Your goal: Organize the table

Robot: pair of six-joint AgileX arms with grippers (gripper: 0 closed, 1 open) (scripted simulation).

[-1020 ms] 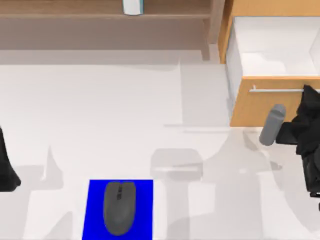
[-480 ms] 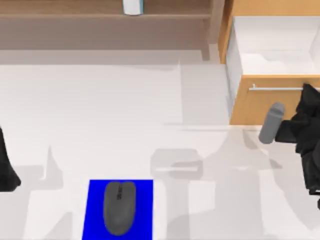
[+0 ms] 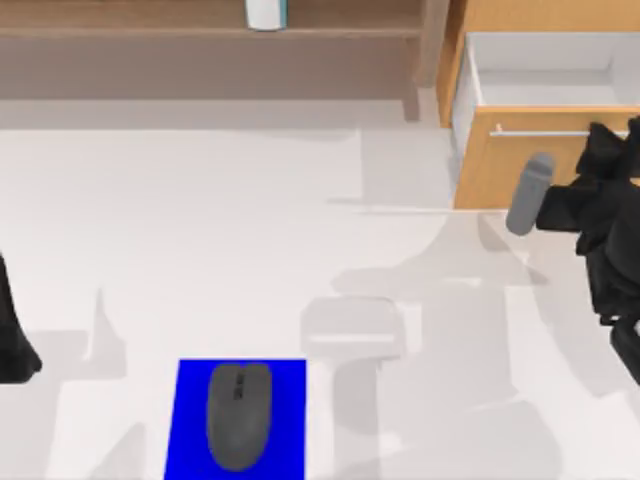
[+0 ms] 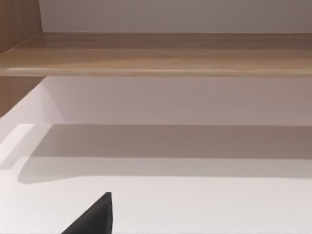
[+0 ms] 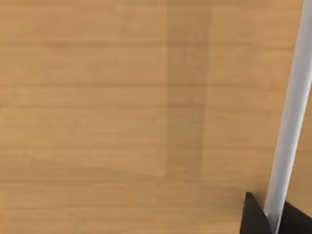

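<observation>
Gripping the silver bar handle [image 3: 545,131] with the right gripper [image 3: 603,137], over at the far right near the back of the table [image 3: 200,220]. Up close in the right wrist view: black fingertips [image 5: 253,217] pinched narrow on either side of the bar [image 5: 292,112], light-wood drawer front right behind it. Drawer [image 3: 540,85] part-way out of the cabinet [image 3: 530,15], pale inside showing from above.

Moving out from there: plain matte white tabletop across pretty much everything, streaked with soft grey shadows around the middle and right. Blue mat [image 3: 190,420] down at the near edge, left of centre, with a grey mouse [image 3: 238,415] lying on it, well apart from the drawer. Wooden shelf [image 3: 200,30] along the back edge, same shelf [image 4: 156,53] seen low from the left wrist view above the white surface [image 4: 195,204]. Small white container [image 3: 266,12] standing on it.

Left arm [image 3: 12,330] parked at the far left edge, nothing near it.
</observation>
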